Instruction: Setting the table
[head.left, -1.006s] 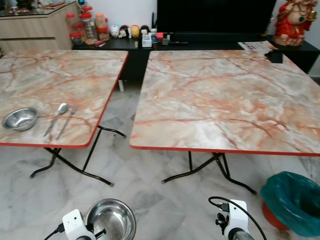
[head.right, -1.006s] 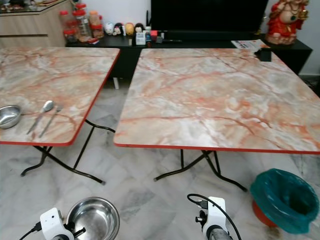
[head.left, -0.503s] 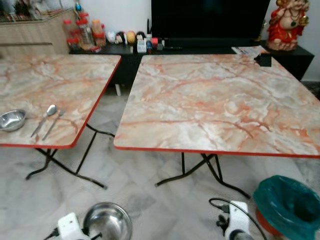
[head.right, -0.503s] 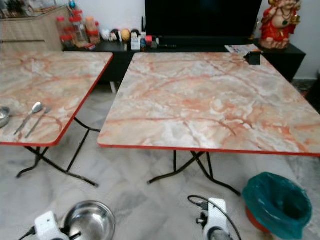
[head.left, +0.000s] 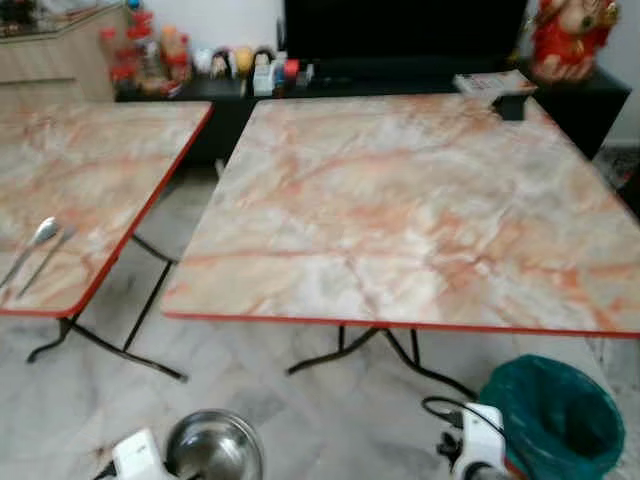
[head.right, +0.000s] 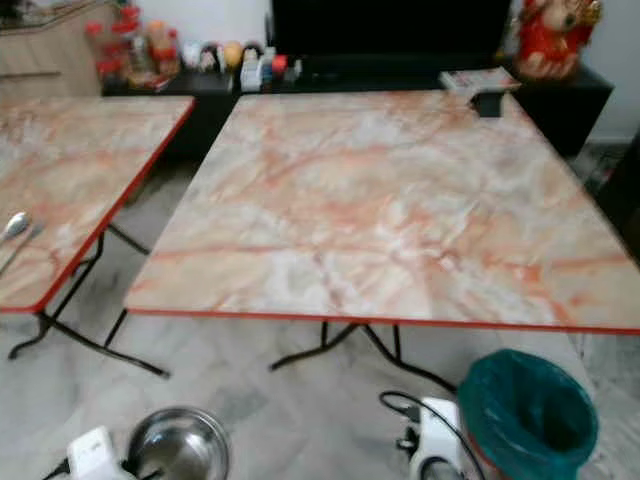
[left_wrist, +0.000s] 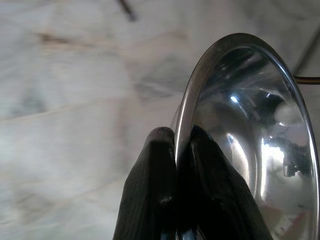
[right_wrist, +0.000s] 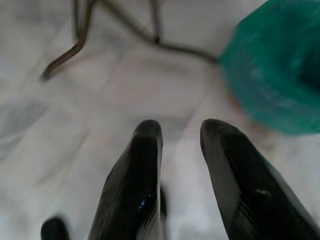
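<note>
- Steel bowl (left_wrist: 250, 145) is pinched by its rim in the left gripper (left_wrist: 182, 142): one black finger outside the wall, the other inside, both pressed tight on the metal. Bowl hangs low over the pale marble floor (head.left: 300, 420).
- Right gripper (right_wrist: 180, 135) is over the same floor, fingers a narrow gap apart, nothing between them.
- Green-lined bin (head.left: 550, 420) sits on the floor just beyond the right fingertips and off to their right side.
- Ahead of both grippers: folding table (head.left: 400, 200) with a marble-pattern top and red edge; black crossed legs (head.left: 370, 350) under it.
- Second matching table (head.left: 80, 190) stands left of it, a gap between them. Spoon (head.left: 35, 240) and fork (head.left: 50, 255) lie side by side near its front edge.
- Farthest: dark low cabinet (head.left: 400, 75) along the wall with jars (head.left: 140, 50) and small figurines (head.left: 240, 60); red statue (head.left: 565, 35) at its right end. Views are blurred.
</note>
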